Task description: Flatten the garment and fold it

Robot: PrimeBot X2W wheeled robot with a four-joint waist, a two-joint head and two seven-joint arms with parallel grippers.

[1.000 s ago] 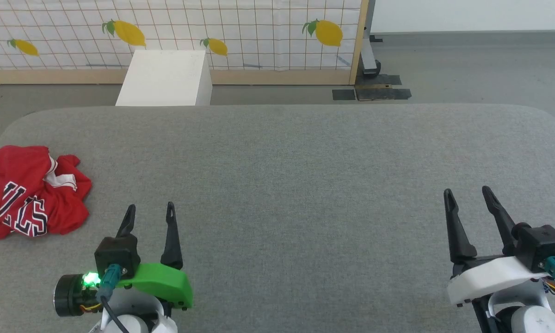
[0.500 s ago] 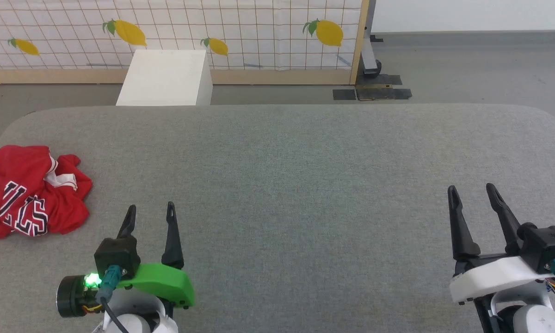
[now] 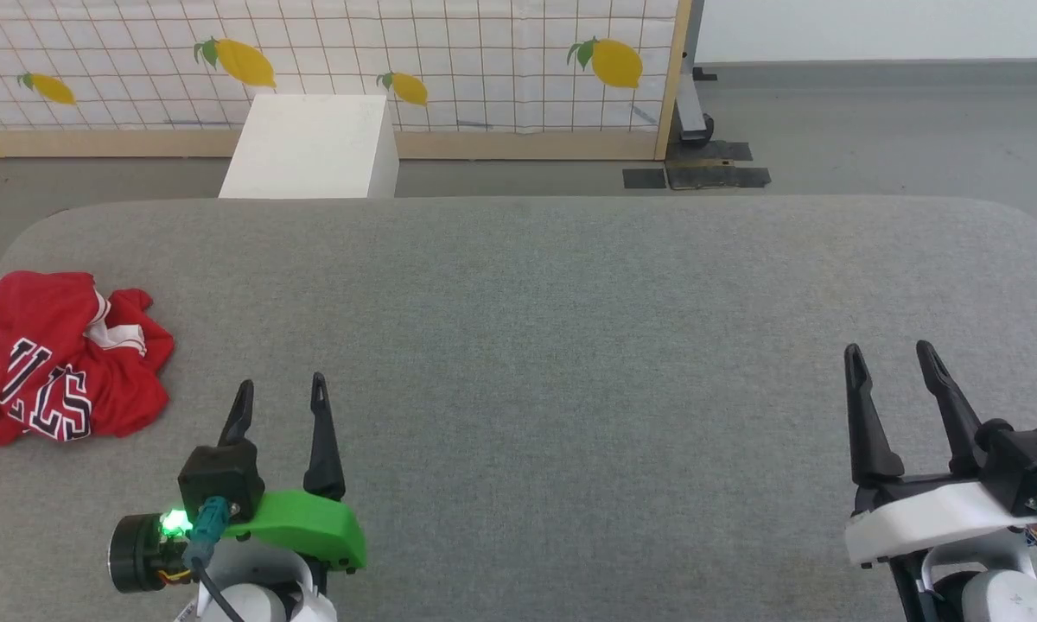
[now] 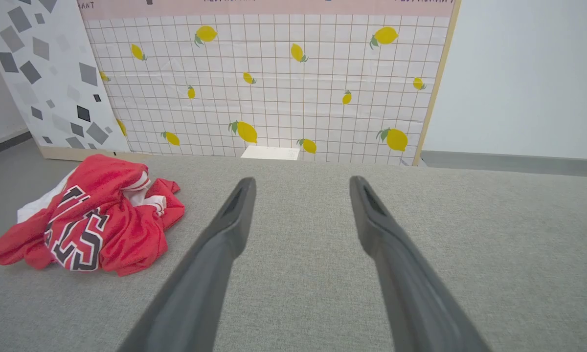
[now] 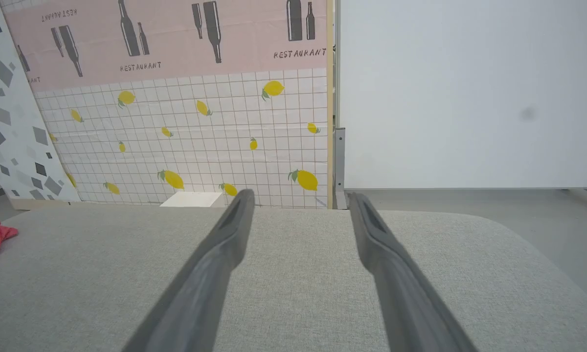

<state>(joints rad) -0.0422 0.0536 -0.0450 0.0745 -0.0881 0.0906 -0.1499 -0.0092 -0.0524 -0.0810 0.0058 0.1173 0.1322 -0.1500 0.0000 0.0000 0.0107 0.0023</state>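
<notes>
Right fingers [image 3: 866, 415] slightly farther right

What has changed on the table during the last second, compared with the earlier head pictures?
The right gripper has drifted slightly toward the robot's right, still open and empty. Nothing was taken hold of or let go. The left gripper stays open in almost the same place. The garment lies crumpled near the left edge of the grey table, as before.
</notes>
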